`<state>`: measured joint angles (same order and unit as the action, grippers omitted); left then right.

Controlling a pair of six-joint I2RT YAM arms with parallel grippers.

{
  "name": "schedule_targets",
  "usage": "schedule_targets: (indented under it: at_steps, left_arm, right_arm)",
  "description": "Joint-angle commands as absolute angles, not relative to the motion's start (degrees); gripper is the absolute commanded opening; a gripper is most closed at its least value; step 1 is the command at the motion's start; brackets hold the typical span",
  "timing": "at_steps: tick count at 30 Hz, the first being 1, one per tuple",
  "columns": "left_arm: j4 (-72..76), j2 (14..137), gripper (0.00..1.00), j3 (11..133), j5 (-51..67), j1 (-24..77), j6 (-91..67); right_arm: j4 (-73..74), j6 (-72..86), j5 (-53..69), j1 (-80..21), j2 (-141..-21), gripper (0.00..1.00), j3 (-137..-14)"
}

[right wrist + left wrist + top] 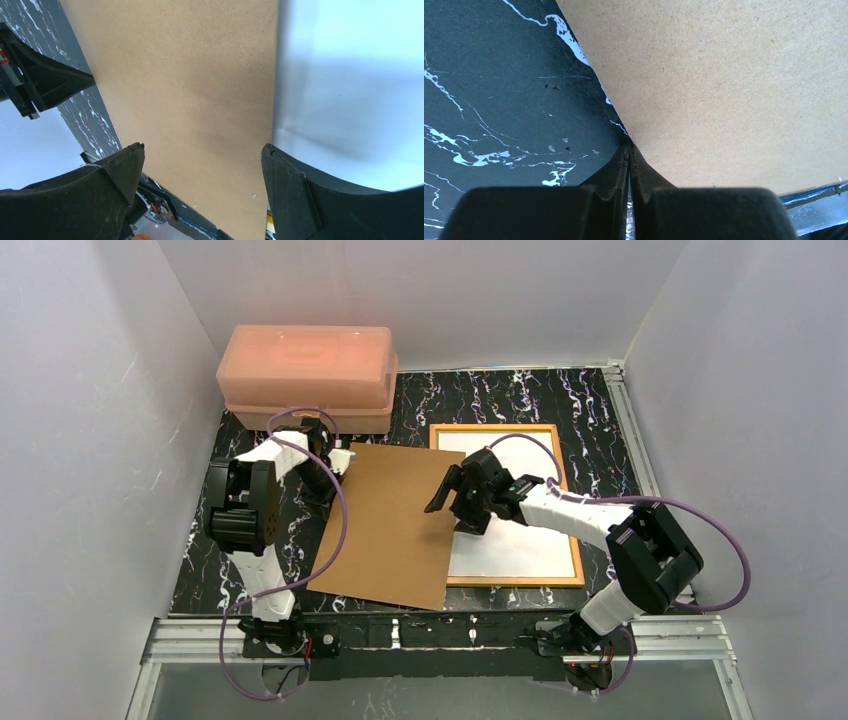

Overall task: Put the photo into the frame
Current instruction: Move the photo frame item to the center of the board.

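Note:
The frame (pixel 495 427) lies face down at the right of the table, its orange-brown wooden edge up. Inside it the photo (pixel 520 550) shows only its plain white back (pixel 350 75). A brown backing board (pixel 390 525) lies askew, its right edge overlapping the frame's left side. My left gripper (pixel 335 462) is shut, with its tips (pixel 629 147) against the board's far left edge (pixel 724 90) and nothing between them. My right gripper (pixel 455 508) hangs open over the board's right edge (pixel 202 150); one finger is above the board (pixel 190 75), the other above the photo.
A pink plastic box (pixel 308 375) stands at the back left, just behind the left arm. The dark marbled mat (pixel 520 395) covers the table between white walls. An aluminium rail (pixel 400 635) runs along the near edge.

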<state>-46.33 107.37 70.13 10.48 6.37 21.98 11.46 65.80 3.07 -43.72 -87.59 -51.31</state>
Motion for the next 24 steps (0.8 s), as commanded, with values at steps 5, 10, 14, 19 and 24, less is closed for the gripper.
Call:
schedule_targets:
  at_steps: [5,10,14,19,24]
  left_arm:
    - [-45.42,110.18,0.0,68.17,10.52,7.56,21.27]
    - [-45.26,110.06,0.0,67.97,10.11,7.56,21.4]
    - [-45.15,110.14,0.0,67.85,9.83,7.56,21.48]
    - [-45.26,109.78,0.0,67.76,10.02,7.56,21.36]
    - [-45.35,109.62,0.0,67.72,10.08,7.56,21.45]
  right_arm:
    - [18.88,55.4,3.3,-42.36,-86.95,0.93,-55.83]
    - [19.54,52.82,3.43,-41.72,-85.47,0.93,-54.02]
    - [15.09,53.95,6.06,-41.34,-85.0,0.91,-51.19]
    - [9.67,55.68,8.86,-41.31,-86.05,0.86,-49.14]
    - [6.43,56.97,10.4,-41.34,-87.08,0.8,-48.24]
